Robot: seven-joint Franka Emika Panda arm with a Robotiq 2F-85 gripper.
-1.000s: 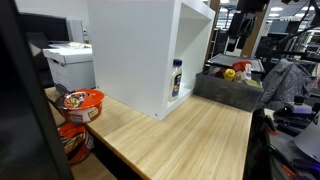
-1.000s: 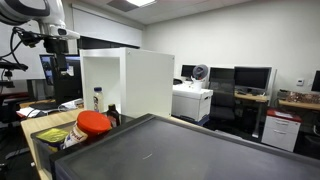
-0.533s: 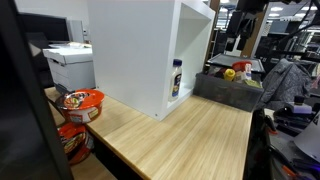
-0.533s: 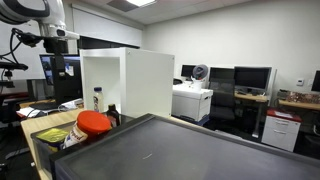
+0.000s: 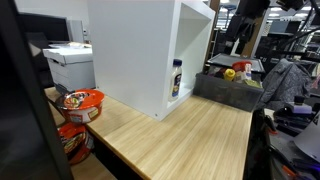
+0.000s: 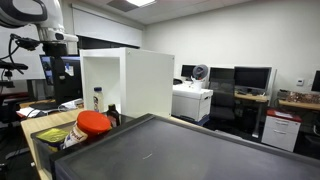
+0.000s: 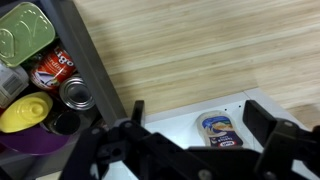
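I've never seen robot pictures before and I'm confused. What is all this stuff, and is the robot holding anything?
This is a robot arm with a two-fingered gripper. Two pictures come from cameras standing in the room. The third comes from a camera on the robot's wrist, looking down past the fingers. On the wooden table stands a white cabinet with a bottle inside. Beside it is a grey bin of cans and other small things, and there is also a red noodle bowl. The gripper hangs open above the table, near the bottle, and holds nothing.
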